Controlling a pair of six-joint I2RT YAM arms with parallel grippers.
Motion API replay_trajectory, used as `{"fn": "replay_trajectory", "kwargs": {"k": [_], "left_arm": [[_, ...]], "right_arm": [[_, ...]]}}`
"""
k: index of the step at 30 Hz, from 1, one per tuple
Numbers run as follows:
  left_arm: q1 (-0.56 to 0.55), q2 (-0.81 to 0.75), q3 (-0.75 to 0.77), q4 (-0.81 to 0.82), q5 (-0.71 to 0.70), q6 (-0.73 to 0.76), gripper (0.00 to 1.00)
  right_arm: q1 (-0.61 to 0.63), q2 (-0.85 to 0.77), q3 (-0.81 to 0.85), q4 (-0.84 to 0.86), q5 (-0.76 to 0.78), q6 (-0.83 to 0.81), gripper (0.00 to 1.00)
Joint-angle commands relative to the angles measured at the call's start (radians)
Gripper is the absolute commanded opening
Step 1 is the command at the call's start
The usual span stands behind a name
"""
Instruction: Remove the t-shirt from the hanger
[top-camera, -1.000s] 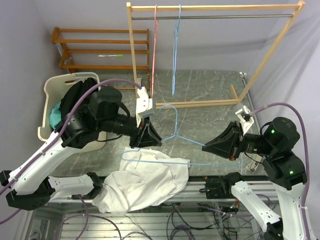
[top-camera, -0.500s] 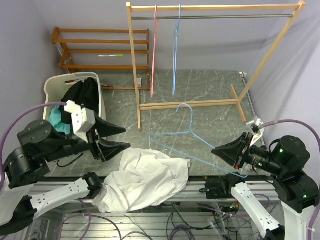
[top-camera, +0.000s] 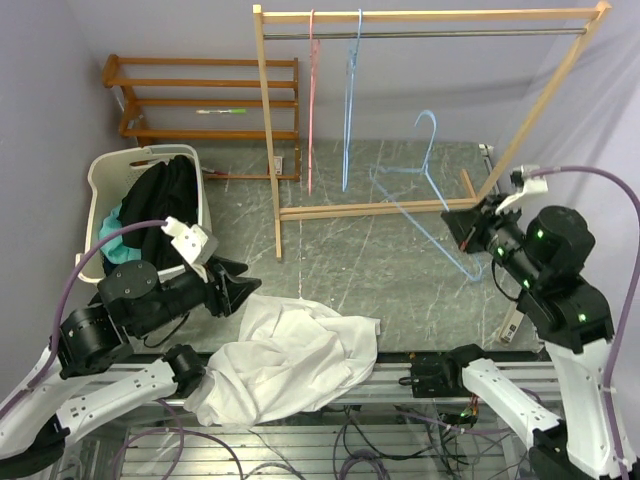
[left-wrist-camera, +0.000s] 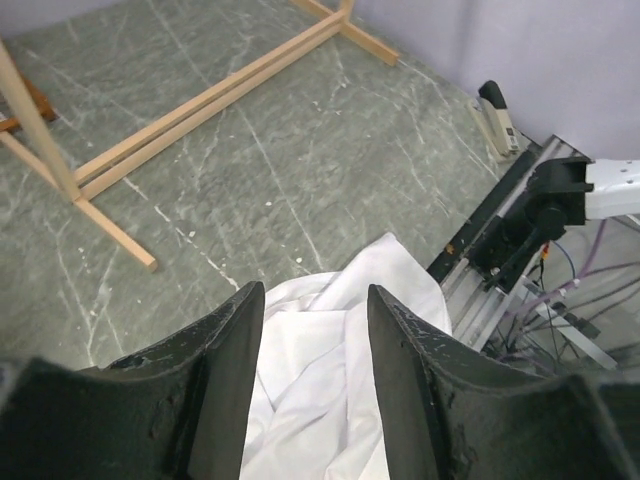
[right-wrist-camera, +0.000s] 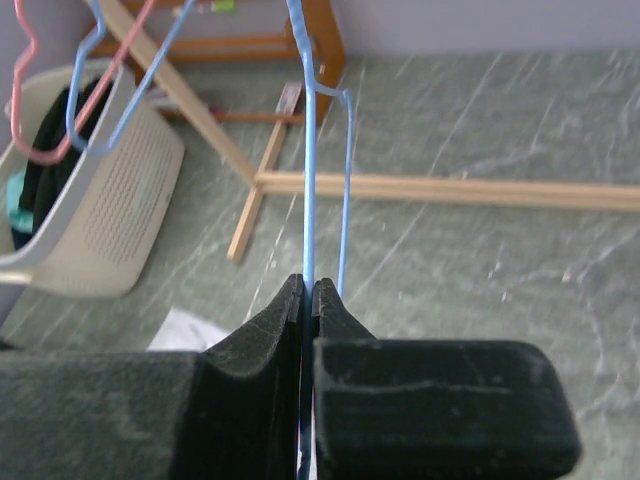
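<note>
The white t-shirt lies crumpled at the table's near edge, free of the hanger. It also shows in the left wrist view, and a corner of it in the right wrist view. The light blue wire hanger hangs bare in the air at the right, beside the rack. My right gripper is shut on its wire, with the fingertips pinching it. My left gripper is open and empty, held well above the table by the shirt's far left edge.
A wooden clothes rack stands at the back with a pink hanger and a blue hanger on it. A white laundry basket holding dark clothes is at the left. A wooden shelf stands behind it.
My right gripper has carried the hanger toward the back, clear of the shirt. My left gripper has pulled back to the left and lower. The shirt stays on the table.
</note>
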Motion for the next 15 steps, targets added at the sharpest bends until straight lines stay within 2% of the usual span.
{"fn": "replay_trajectory", "kwargs": {"k": [1, 6, 15], "left_arm": [[-0.004, -0.085, -0.075, 0.077, -0.103, -0.049, 0.55], [-0.004, -0.150, -0.185, 0.120, -0.127, -0.076, 0.54], [-0.003, -0.067, -0.178, 0.107, -0.060, -0.073, 0.57]], "right_arm": [[0.001, 0.053, 0.033, 0.316, 0.116, 0.009, 0.00], [0.001, 0.094, 0.024, 0.523, 0.089, 0.011, 0.00], [0.003, 0.237, 0.106, 0.690, 0.089, 0.005, 0.00]]}}
